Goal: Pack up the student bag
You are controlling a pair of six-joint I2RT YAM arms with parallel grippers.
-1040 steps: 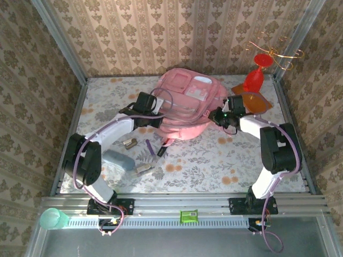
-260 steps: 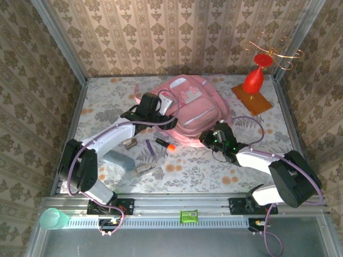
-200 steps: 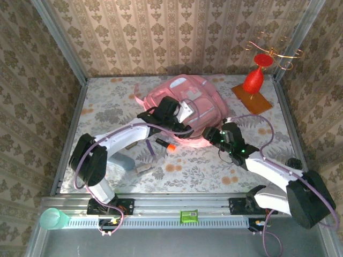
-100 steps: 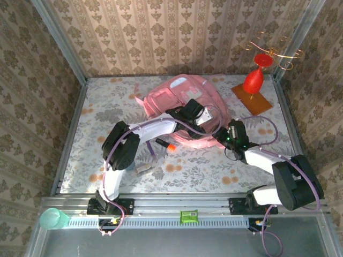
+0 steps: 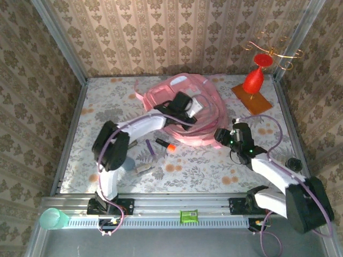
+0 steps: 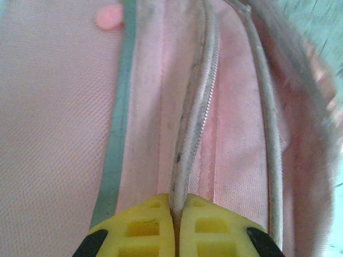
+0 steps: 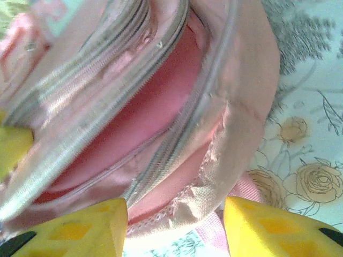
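Note:
The student bag [image 5: 206, 95], a soft pink backpack, lies at the back middle of the table with its main zip gaping. My left gripper [image 5: 187, 107] reaches over the bag's top. In the left wrist view its yellow fingers [image 6: 134, 227] are shut on a grey zipper edge [image 6: 195, 112] of the pink fabric [image 6: 53, 107]. My right gripper [image 5: 221, 137] sits at the bag's front right rim. Its yellow fingers [image 7: 278, 227] stand open in the right wrist view, with the bag's rim fabric [image 7: 214, 187] between them and the dark pink inside [image 7: 155, 107] beyond.
A black marker with an orange cap [image 5: 166, 144], a purple pen [image 5: 150, 148], a small metal piece [image 5: 142, 168] and a grey-blue case [image 5: 126, 160] lie left of the bag's front. A red ornament on an orange board [image 5: 253, 81] stands back right.
My left gripper has moved right over the bag and closed on its zipper edge. My right gripper has stayed at the bag's front right rim, shifting slightly.

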